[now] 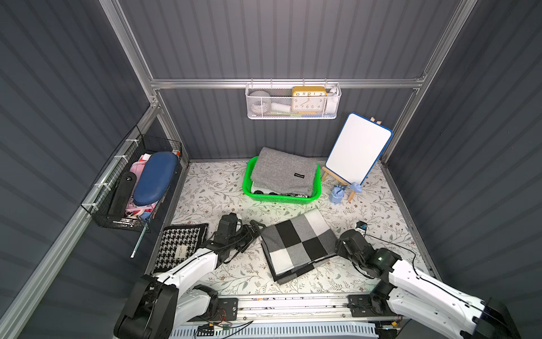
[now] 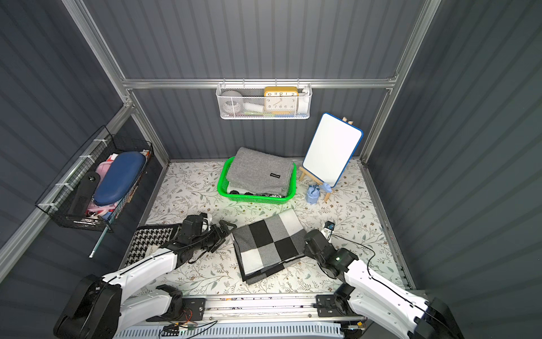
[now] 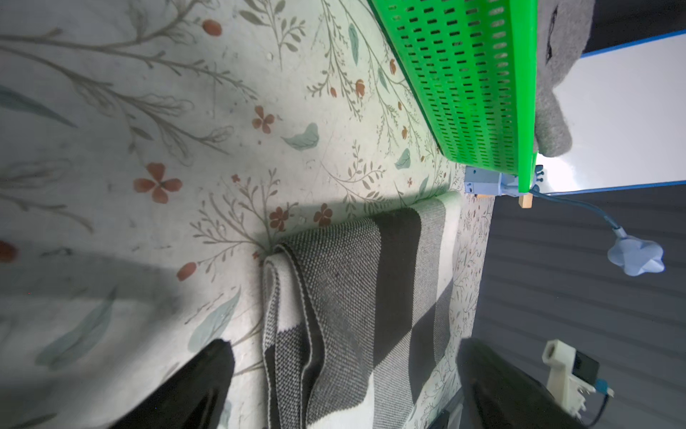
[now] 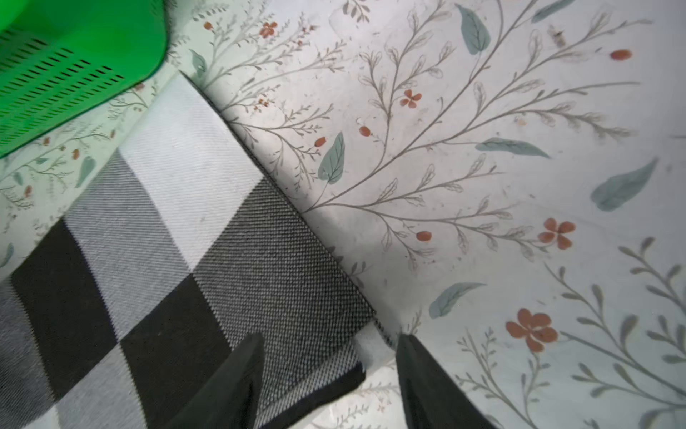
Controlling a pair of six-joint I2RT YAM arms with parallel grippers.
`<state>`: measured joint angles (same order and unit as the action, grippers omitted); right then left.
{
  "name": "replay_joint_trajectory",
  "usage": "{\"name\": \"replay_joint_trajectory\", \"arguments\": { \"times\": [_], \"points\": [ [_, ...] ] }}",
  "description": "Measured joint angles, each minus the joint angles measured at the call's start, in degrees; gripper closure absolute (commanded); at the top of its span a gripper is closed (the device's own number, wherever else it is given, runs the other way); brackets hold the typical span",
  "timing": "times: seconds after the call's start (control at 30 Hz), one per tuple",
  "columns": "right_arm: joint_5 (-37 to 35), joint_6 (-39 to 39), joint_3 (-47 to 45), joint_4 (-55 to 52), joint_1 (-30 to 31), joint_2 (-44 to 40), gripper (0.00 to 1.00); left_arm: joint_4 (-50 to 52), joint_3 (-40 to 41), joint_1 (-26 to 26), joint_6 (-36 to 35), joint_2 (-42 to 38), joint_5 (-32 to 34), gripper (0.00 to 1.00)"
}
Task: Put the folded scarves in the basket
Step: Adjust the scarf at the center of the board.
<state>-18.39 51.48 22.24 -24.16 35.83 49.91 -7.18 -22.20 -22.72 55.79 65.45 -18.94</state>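
The left gripper [image 1: 255,228] sits low at the scarf's left edge, jaws spread wide and nothing in them. Through its wrist camera the two black fingers [image 3: 193,386] stand either side of the layered folds, not touching them as far as I can see. Across the cloth the right gripper [image 4: 330,338] is partly spread too, one finger over the grey-checked corner and the other over bare table. It straddles that near corner but has not pinched it.

Between them lies the folded scarf [image 1: 296,243], in black, grey and white checks. It is flat and a little askew on the flowered table [image 1: 223,187], with its far corner near the front wall of the green basket [image 1: 281,199] but apart from it. The basket is already well filled (a grey folded cloth [image 1: 283,170] rides above its rim, with something black-and-white under it), so the only room is on top.

By my reading this is the grasp step: both arms are placed at opposite edges and the lift has not begun. The next move calls for both jaws to close on all the layers at once so the fold holds. Then comes a level lift together, high enough to clear the rim and the grey pile. If one side takes only the top layer, the scarf will likely unfold and drag
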Motion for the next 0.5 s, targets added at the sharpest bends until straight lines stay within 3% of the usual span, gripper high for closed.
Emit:
{"name": "replay_joint_trajectory", "arguments": {
  "times": [0.17, 0.33, 0.43, 0.5],
  "points": [
    [4.37, -0.85, -0.24, 3.41, -2.29, 6.21, 0.44, 0.02, 1.84, 0.00, -1.25, -3.30, -1.51, 0.01],
    [8.46, 0.28, -0.76, 4.59, -2.38, 8.33, 0.54, 1.07, 2.14, 0.00, -2.23, -4.59, -1.64, 0.01],
    [10.25, 1.90, -2.01, 6.34, -2.29, 8.02, 0.78, 2.12, 2.12, 0.00, -2.36, -4.59, -0.87, 0.01],
    [10.67, 3.39, -2.60, 6.54, -0.35, 7.37, 0.84, 2.58, 2.12, 0.00, -2.43, -4.55, -0.09, 0.01]
  ]
}}
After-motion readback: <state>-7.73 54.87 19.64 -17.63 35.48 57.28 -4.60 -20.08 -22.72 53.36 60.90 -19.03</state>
